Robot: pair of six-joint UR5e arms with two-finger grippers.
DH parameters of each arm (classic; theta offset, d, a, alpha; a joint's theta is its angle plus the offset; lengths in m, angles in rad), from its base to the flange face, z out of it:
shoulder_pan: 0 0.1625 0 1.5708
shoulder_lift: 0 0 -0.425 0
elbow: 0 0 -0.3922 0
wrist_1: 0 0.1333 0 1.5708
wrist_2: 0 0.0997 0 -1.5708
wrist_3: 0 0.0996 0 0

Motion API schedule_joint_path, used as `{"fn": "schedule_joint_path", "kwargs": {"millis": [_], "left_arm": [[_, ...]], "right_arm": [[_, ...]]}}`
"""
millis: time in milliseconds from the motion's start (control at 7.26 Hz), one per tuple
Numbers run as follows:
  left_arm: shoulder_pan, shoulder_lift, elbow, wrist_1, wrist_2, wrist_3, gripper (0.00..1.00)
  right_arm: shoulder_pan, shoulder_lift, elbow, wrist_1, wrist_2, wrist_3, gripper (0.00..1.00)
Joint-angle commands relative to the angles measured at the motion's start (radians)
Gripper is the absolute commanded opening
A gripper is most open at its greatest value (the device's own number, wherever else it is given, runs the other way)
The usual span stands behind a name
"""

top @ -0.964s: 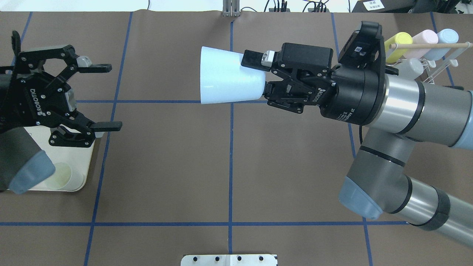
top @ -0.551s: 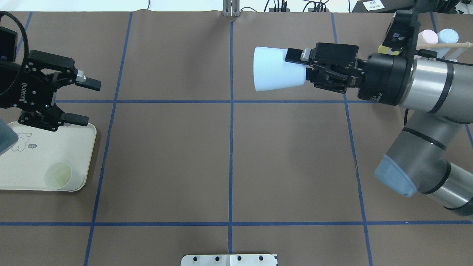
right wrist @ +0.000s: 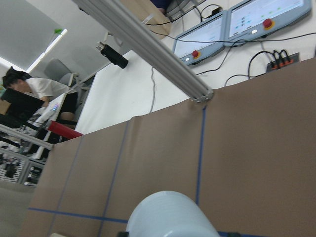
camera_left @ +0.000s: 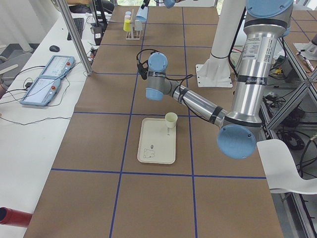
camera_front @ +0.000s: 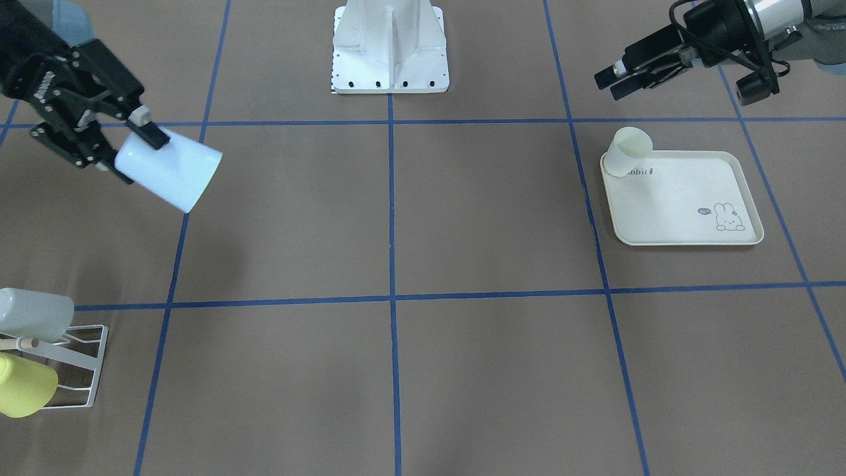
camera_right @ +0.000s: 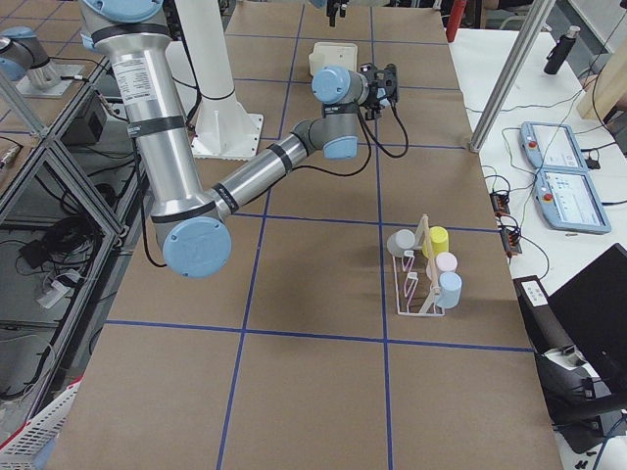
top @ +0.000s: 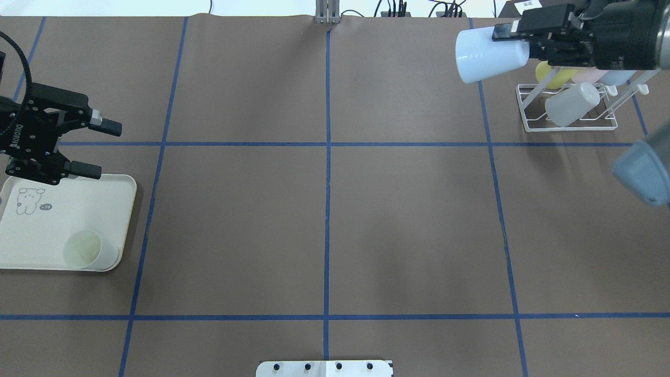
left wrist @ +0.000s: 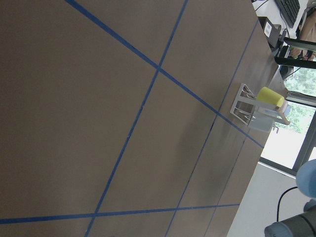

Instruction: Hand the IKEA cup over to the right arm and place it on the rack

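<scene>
IKEA cup [top: 484,55] gripped by right jaws near rack [top: 570,130]; left jaws apart, empty

**IKEA cup** [top: 484,57]: pale blue-white and tapered, held on its side in the air. The right gripper [top: 515,44] clamps its narrow base end, and its mouth faces away from the gripper. **Rack** [top: 570,129]: white wire frame standing on the table near the cup, lower than it.

Overhead cam looks forward and down on the table [top: 324,220]; the front one faces back the other way, robot base [camera_front: 390,46] up top. Both catch the tray [top: 52,230] and rack [top: 570,129]. Side cams look along from each end, farther out. Wrist cams ride tilted; the right one hugs the cup [right wrist: 173,217].
</scene>
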State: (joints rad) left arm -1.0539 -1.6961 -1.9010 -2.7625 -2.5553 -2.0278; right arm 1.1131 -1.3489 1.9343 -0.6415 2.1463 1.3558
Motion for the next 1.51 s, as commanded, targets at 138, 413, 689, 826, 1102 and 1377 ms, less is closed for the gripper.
{"fn": "schedule_joint_path", "kwargs": {"millis": [138, 413, 689, 826, 1102, 1377], "left_arm": [[-0.011, 0.006, 0.000, 0.044, 0.000, 0.032, 1.00], [-0.046, 0.010, -0.006, 0.111, 0.000, 0.143, 1.00], [-0.070, 0.022, -0.007, 0.193, 0.003, 0.243, 1.00], [-0.083, 0.045, -0.007, 0.216, 0.006, 0.294, 1.00], [-0.125, 0.079, -0.007, 0.321, 0.018, 0.481, 1.00], [-0.133, 0.111, -0.015, 0.369, 0.151, 0.614, 1.00]], "right_arm": [[0.140, -0.153, 0.008, -0.292, 0.026, -0.507, 0.26], [0.189, -0.154, 0.002, -0.529, 0.024, -0.772, 0.26], [0.214, -0.144, -0.008, -0.696, 0.014, -0.953, 0.26], [0.217, -0.139, -0.026, -0.707, 0.012, -0.969, 0.26], [0.231, -0.108, -0.081, -0.708, 0.014, -0.983, 0.25], [0.241, -0.095, -0.121, -0.710, 0.014, -1.037, 0.25]]}}
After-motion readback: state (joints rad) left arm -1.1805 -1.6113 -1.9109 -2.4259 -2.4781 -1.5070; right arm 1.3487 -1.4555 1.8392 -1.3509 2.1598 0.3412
